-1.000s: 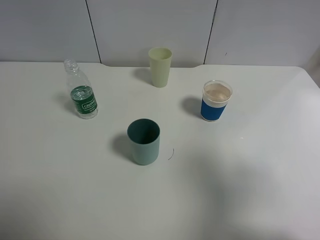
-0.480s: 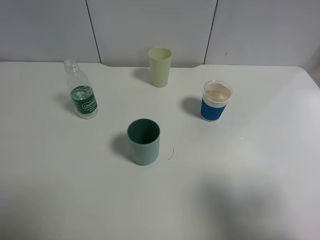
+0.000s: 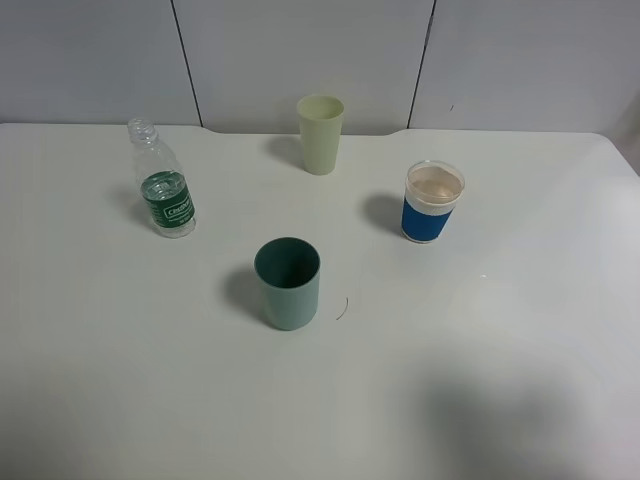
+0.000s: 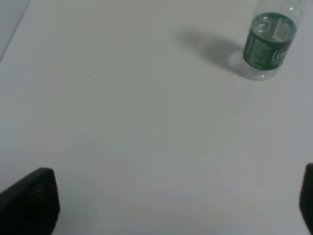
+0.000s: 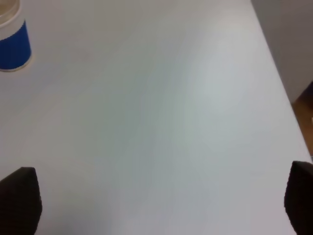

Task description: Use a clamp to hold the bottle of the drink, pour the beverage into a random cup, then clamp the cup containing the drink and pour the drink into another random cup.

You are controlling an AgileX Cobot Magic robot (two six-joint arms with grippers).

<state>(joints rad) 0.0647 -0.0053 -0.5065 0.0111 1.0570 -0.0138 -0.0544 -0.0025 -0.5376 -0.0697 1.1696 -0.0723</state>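
A clear plastic bottle (image 3: 162, 192) with a green label and no cap stands upright at the left of the white table; it also shows in the left wrist view (image 4: 269, 43). A teal cup (image 3: 288, 283) stands in the middle, a pale green cup (image 3: 320, 133) at the back, and a blue-banded clear cup (image 3: 432, 202) at the right, also in the right wrist view (image 5: 13, 43). Neither gripper shows in the high view. My left gripper (image 4: 171, 205) is open and empty, well short of the bottle. My right gripper (image 5: 161, 205) is open and empty, away from the blue cup.
The white table (image 3: 520, 330) ends at a right edge (image 5: 281, 88) close to my right gripper. A grey panelled wall (image 3: 300, 55) runs behind the table. A thin dark curved mark (image 3: 344, 308) lies beside the teal cup.
The shadow at the lower right of the table has shifted slightly. The bottle and the three cups have not moved.
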